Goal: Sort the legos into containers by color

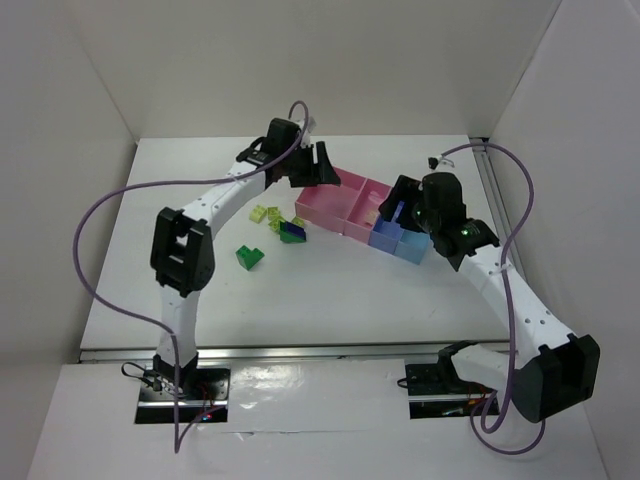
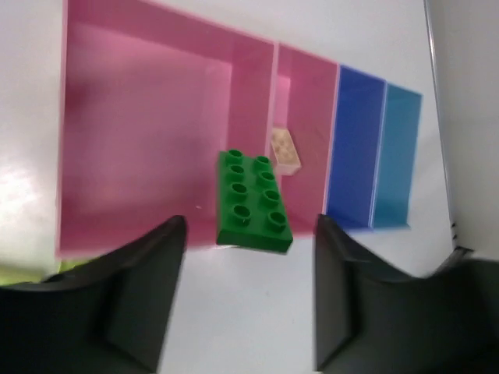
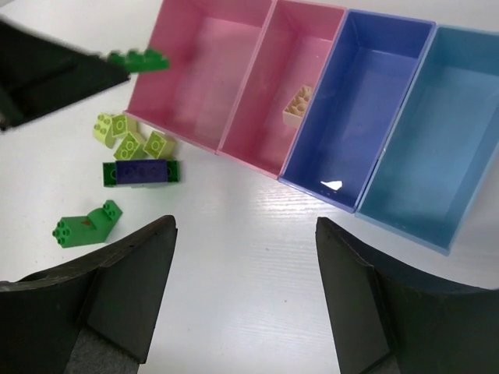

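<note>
The left arm point(image 1: 215, 205) stretches across the table. The left gripper point(image 1: 318, 166) hangs over the near wall of the large pink tray point(image 2: 140, 117) with its fingers spread. A dark green brick point(image 2: 253, 201) sits between them, touching neither.

The right arm point(image 1: 510, 300) bends in from the right. The right gripper point(image 3: 245, 226), spread wide, hovers above the table just before the 4 joined trays.

The narrow pink tray point(image 3: 265, 86) holds 1 cream brick point(image 3: 299, 107). Next to it come the periwinkle tray point(image 3: 366, 101) and the light-blue tray point(image 3: 437, 140).

Left of the trays lie the yellow-green bricks point(image 3: 129, 140), a blue-topped brick point(image 3: 140, 172) and a green brick point(image 3: 84, 226).
</note>
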Robot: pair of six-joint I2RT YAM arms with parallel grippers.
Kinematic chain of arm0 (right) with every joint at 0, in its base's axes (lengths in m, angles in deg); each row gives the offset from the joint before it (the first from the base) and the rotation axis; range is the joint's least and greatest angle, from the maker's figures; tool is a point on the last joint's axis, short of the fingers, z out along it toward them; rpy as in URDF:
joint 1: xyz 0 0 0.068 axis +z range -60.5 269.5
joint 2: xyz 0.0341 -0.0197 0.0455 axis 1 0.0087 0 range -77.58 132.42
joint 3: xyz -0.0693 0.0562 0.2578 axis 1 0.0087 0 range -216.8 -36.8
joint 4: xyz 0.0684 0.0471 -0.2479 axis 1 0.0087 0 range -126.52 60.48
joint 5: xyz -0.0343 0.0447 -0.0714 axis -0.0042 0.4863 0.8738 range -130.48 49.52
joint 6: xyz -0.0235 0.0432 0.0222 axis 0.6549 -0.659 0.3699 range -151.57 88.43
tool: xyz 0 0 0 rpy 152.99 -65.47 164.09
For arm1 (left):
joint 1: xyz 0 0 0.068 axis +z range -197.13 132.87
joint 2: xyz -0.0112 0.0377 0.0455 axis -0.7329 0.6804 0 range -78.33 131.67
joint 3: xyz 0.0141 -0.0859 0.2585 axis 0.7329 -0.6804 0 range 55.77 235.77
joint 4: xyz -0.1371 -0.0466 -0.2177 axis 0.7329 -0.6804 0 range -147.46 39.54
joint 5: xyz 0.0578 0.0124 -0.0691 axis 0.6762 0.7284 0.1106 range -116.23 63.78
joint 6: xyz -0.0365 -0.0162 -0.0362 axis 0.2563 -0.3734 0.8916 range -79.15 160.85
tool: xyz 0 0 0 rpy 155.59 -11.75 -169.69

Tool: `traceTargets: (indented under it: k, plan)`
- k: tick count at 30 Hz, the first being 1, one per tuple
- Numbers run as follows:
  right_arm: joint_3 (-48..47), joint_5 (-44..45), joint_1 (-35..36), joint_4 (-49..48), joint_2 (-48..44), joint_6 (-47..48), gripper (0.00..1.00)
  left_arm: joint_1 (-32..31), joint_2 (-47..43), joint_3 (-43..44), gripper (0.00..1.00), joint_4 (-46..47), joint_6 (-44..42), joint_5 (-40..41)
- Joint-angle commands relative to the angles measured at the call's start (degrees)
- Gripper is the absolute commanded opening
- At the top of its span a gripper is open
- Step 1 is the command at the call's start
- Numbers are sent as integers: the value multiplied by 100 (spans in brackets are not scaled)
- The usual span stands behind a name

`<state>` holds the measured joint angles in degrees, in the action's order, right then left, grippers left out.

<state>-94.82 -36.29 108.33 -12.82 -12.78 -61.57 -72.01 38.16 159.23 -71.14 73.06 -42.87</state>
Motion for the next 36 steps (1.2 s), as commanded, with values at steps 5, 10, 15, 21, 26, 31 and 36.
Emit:
traceTargets:
  k: [5,10,15,21,26,31,36]
  plan:
    - [36,38,33,539,-125,126,81,-25,342,1110,87,-1139,-416,677]
    - [186,-216,86,486,-125,126,81,-25,-1117,-455,81,-1139,-742,1768]
    - [186,-321,200,433,147,187,81,36,-2662,-2187,86,-1507,-532,2796]
    - [133,-383,419,433,262,240,83,98,-3308,-3497,100,-1711,-627,2799]
    - [238,-436,542,433,314,240,85,98,-3097,-3693,100,-1615,-829,2841]
    - [238,-436,596,433,314,187,85,151,-2685,-3912,96,-1210,-1085,3210]
    - [291,-322,596,486,262,187,85,151,-2122,-3737,89,-1210,-1480,3089]
